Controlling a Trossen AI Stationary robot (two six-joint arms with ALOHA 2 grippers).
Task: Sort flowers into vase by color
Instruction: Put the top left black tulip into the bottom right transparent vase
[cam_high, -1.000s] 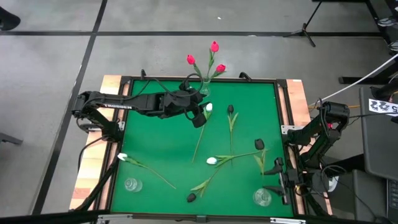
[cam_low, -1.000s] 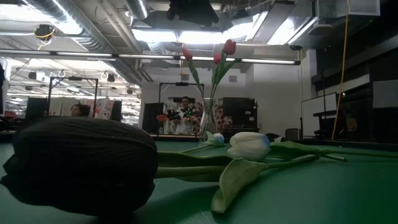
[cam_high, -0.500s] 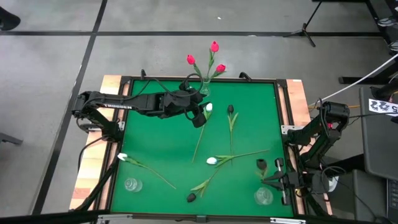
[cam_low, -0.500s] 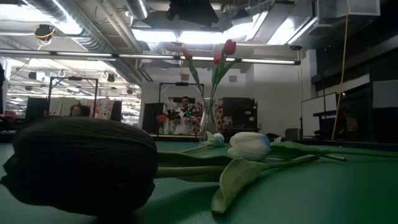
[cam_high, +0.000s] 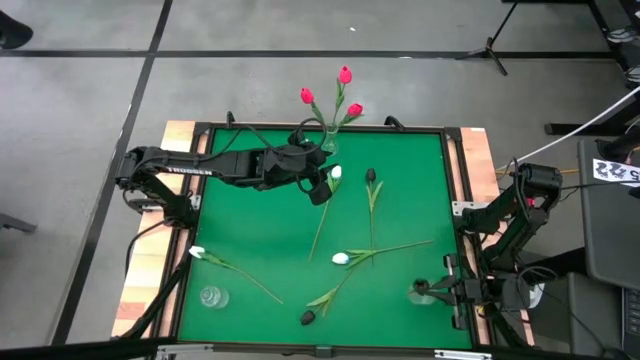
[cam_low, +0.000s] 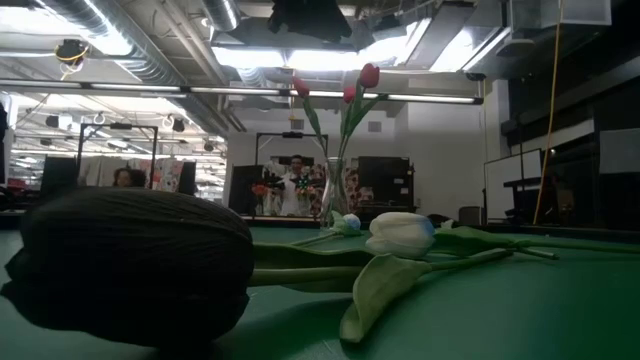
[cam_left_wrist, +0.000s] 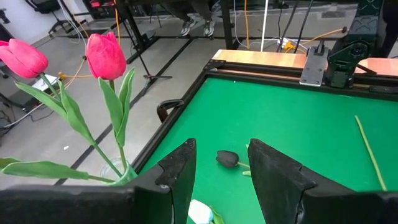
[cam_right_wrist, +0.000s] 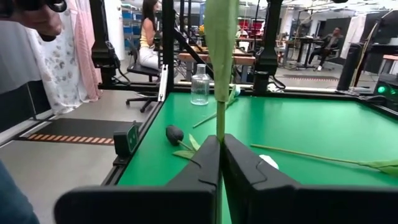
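Looking down on the green table (cam_high: 400, 180), we see the right gripper (cam_high: 432, 291) at the near right corner, its fingers (cam_right_wrist: 205, 163) pressed together on the green stem (cam_right_wrist: 219, 112) of a flower that stands upright between them; its head is out of sight in the wrist view, but from above we can tell it is black. It hangs over the clear vase (cam_high: 421, 292) at that corner.

The left gripper (cam_high: 322, 190) hovers near the far edge of the table, just beside the vase (cam_high: 328, 147) that holds three pink-red tulips (cam_high: 344, 75). Its fingers (cam_left_wrist: 177, 177) stand apart with nothing between them, and a white tulip (cam_high: 335, 173) lies right under it, its stem running toward the middle of the table.

Loose flowers lie flat on the table: a black tulip (cam_high: 370, 175) near the left gripper, a white one (cam_high: 341, 258) in the middle crossing other stems, another white one (cam_high: 197, 253) toward the left side, and a black one (cam_high: 307, 317) at the near edge. A third vase (cam_high: 210, 296) stands empty at the near left corner.
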